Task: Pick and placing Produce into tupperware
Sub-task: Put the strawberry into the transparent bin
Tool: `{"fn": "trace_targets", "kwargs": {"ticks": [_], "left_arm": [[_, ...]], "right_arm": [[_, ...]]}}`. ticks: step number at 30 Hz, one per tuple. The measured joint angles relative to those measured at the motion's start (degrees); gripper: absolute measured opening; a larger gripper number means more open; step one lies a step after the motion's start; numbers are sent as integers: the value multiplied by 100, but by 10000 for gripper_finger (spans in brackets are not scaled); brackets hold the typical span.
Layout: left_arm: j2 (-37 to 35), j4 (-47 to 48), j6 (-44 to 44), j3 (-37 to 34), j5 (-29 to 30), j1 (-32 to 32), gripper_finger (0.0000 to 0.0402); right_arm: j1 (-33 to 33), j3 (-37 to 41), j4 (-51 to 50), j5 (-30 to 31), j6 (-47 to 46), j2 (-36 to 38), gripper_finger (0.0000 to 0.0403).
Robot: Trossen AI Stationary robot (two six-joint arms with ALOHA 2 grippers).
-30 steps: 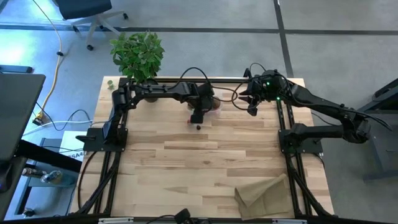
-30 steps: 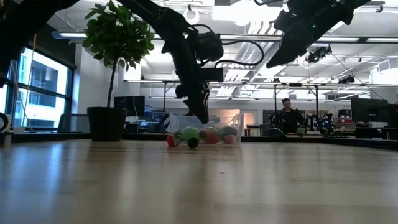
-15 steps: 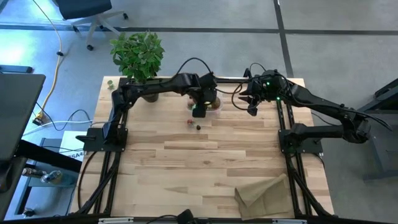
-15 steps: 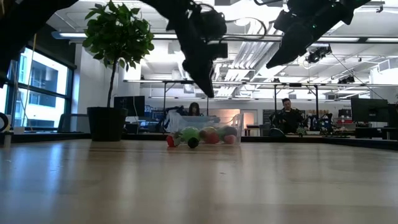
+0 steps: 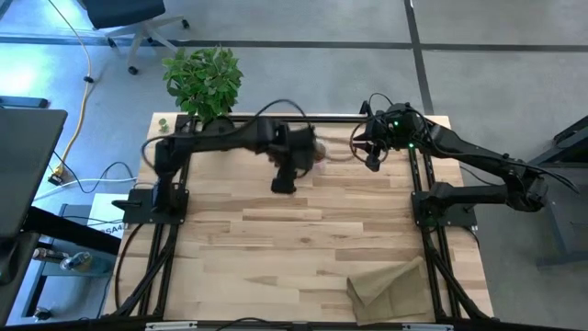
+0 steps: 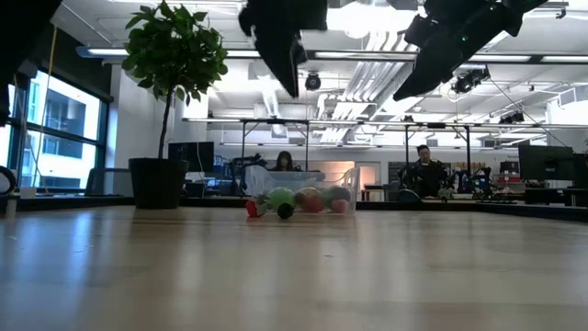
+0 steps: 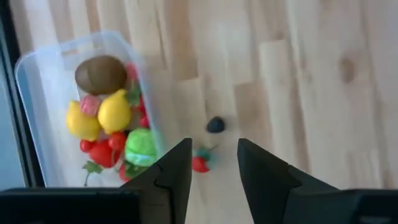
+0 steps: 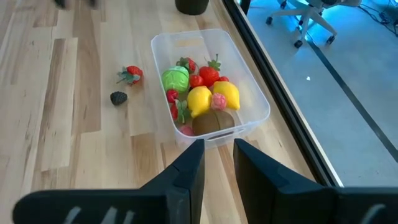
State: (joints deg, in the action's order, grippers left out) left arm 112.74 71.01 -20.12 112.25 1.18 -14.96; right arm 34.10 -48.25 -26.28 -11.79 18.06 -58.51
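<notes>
The container (image 8: 208,87) stands at the far edge of the table (image 5: 303,248) and already holds the kiwi (image 8: 211,122), two lemons, the lime (image 8: 175,79) and some red berries. One strawberry (image 8: 131,74) and a dark berry (image 8: 119,97) lie on the wood just beside it. The left gripper (image 7: 211,177) hangs above them, fingers apart and empty; the right gripper (image 8: 217,168) waits high near the container, also open and empty. I judge the next step is to lower onto the strawberry and close.
</notes>
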Motion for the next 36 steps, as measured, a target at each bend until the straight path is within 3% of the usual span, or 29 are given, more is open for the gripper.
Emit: {"fn": "trace_targets", "kwargs": {"ticks": [7,10,15,22,27,36], "left_arm": [[-615,-27,1097,-692,937,854,112],[-1008,-313,1578,-1368,1085,1076,112],[-1860,-1568,1999,-2913,1068,1258,112],[-2920,-3393,1521,-4861,957,1062,113],[-3292,-4509,1140,-5921,438,590,113],[-3399,-6208,671,-7026,255,-47,113]], "right_arm": [[0,0,-5,17,0,-1,76],[1,0,-1,17,1,-1,76],[-1,0,-7,15,2,-3,76],[1,0,-4,15,1,-2,76],[1,0,-5,15,2,-2,76],[-1,0,-11,4,0,-4,76]]}}
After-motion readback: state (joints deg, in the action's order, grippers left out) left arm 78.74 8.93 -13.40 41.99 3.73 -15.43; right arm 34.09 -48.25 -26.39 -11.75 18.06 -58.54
